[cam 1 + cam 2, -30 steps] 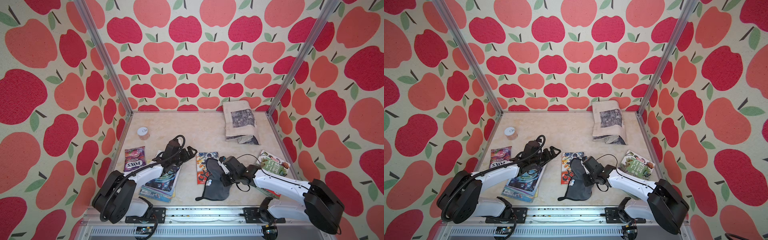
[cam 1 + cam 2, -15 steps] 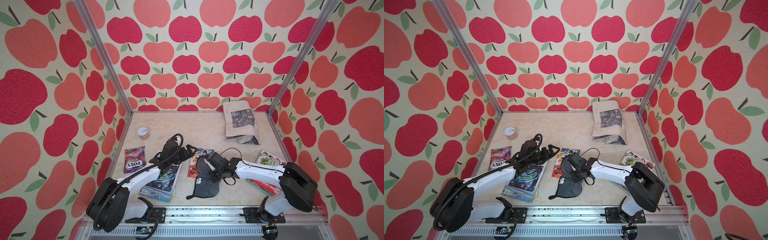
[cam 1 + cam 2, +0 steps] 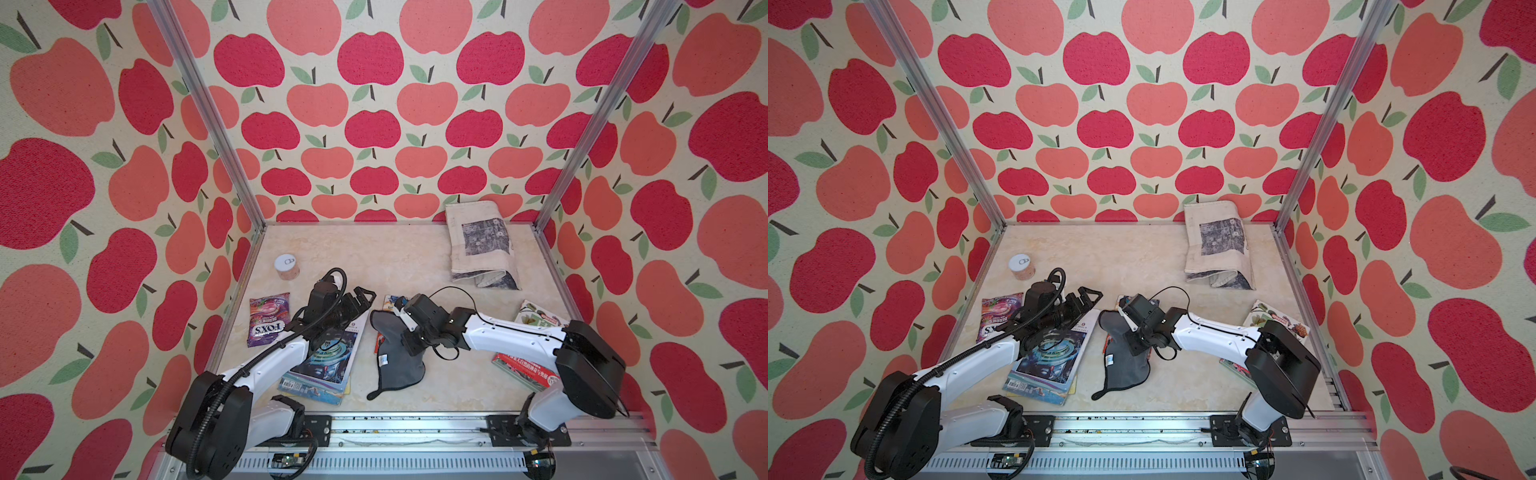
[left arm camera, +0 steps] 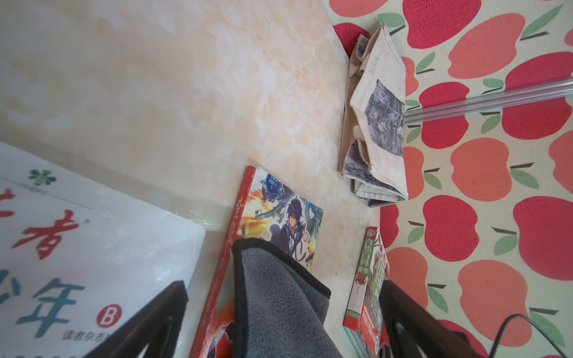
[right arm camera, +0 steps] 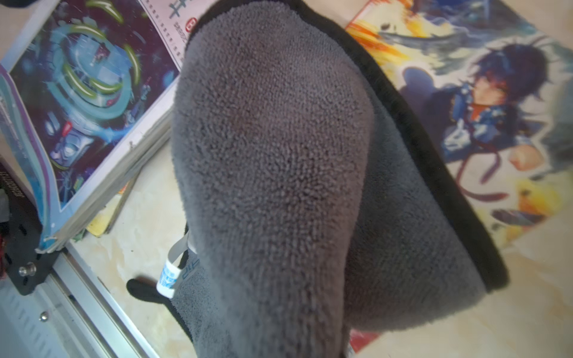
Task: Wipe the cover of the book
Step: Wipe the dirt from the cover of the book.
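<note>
Two hands flank the manga book (image 4: 279, 214) lying flat on the counter (image 3: 374, 257). The right hand (image 3: 395, 328), clamped shut on a grey microfibre cloth (image 5: 273, 155), drapes it across that book's cover. The left hand (image 3: 360, 301), jaws spread wide and empty, hovers just beside the book's spine, above a magazine stack (image 3: 328, 357).
</note>
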Tool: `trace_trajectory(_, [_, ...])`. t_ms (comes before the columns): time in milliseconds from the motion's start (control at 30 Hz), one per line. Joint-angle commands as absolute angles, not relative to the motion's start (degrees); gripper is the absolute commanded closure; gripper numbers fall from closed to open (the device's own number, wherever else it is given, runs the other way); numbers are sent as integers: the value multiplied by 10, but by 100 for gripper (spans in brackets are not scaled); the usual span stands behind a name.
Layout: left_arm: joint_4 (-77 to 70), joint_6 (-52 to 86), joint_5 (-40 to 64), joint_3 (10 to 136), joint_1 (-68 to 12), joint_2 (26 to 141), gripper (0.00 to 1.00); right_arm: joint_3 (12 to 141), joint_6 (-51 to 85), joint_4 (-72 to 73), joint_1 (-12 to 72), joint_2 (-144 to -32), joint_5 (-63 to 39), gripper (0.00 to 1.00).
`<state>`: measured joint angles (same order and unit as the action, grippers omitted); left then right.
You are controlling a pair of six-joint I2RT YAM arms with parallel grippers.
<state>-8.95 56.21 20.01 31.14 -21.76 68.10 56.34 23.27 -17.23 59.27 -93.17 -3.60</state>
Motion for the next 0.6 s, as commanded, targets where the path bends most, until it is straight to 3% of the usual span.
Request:
trace_trajectory(0, [-83, 573, 214, 302, -203, 653, 1, 582, 254, -98, 599, -980, -96, 100])
trace_trajectory(267, [-77, 574, 216, 295, -200, 633, 1, 589, 279, -96, 600, -1041, -104, 100])
trace_trajectory(567, [-88, 541, 209, 334, -269, 715, 1, 425, 302, -136, 582, -903, -57, 100])
